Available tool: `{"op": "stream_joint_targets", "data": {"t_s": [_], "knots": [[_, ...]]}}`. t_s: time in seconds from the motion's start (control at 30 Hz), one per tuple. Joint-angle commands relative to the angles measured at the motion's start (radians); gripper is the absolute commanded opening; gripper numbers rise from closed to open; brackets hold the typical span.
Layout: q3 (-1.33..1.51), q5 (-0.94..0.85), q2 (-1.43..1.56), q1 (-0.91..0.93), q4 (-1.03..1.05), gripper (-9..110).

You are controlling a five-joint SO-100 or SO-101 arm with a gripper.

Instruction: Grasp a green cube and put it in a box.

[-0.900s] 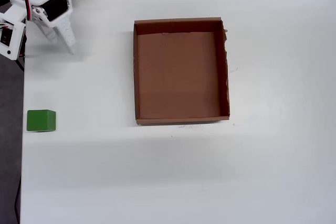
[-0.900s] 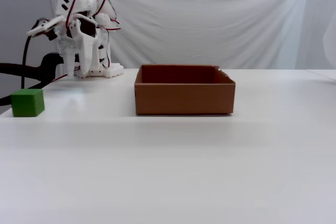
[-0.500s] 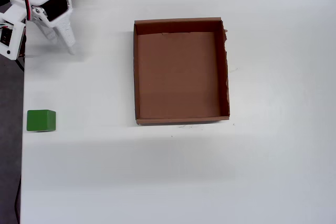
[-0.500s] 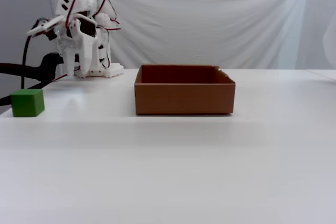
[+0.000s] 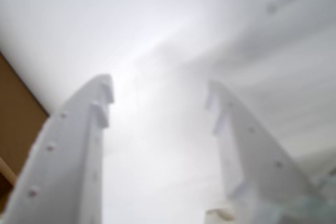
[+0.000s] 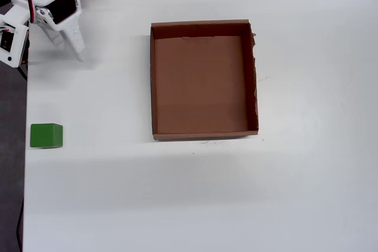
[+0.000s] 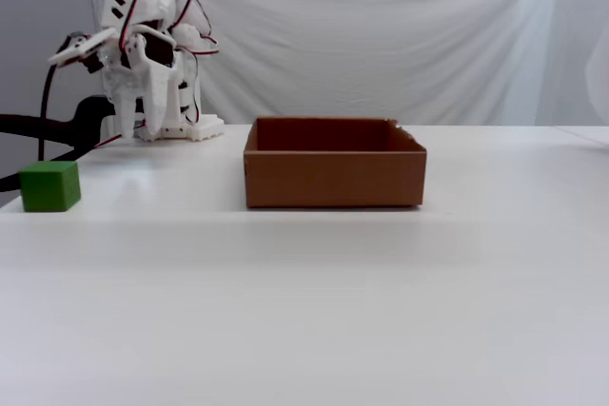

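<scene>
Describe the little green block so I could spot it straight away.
In the overhead view, find the brown cardboard box mid-table, then look left to the white table's edge. The green cube sits there alone, below the white gripper. It is the only green thing here.

a white table (image 6: 236, 193) with a white cloth backdrop (image 7: 381, 45) hanging behind it.

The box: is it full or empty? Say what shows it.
Empty. In the overhead view the box shows only bare brown floor, and the cube sits outside it near the table's left edge.
</scene>
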Motion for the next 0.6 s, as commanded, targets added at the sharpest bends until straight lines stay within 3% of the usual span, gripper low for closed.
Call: {"op": "stream_joint_targets", "data": {"t_s": [0.0, 0.33, 0.57], "knots": [[0.002, 0.008, 0.005, 0.005, 0.012, 22], [0.002, 0.009, 0.005, 0.028, 0.006, 22], [-0.008, -0.003, 0.002, 0.072, -0.178, 23]]}}
